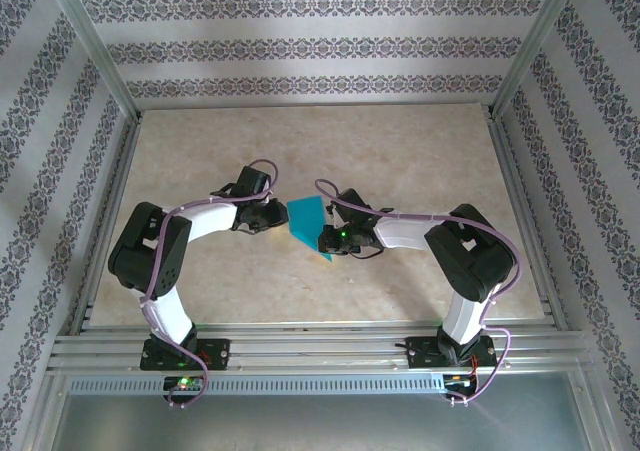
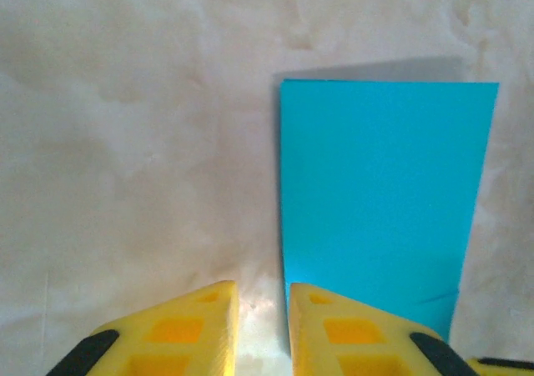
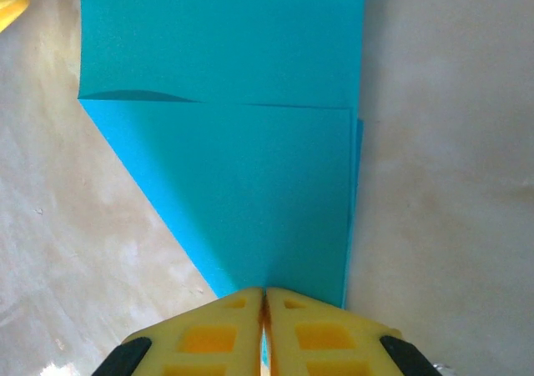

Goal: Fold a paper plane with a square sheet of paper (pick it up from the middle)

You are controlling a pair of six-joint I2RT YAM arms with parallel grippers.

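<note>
The teal-blue paper lay flat on the table midway between the 2 arms, already folded to a narrow strip with 1 end slanted to a point (the layered edges showed plainly from the right wrist). The right gripper had its 2 fingers pressed together on that pointed end, pinching the paper. The left gripper stood with a narrow gap between its fingers, holding nothing, at the paper's long edge.

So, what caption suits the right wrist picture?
Right claw pinched shut on the pointed end of partly folded teal paper.
</note>
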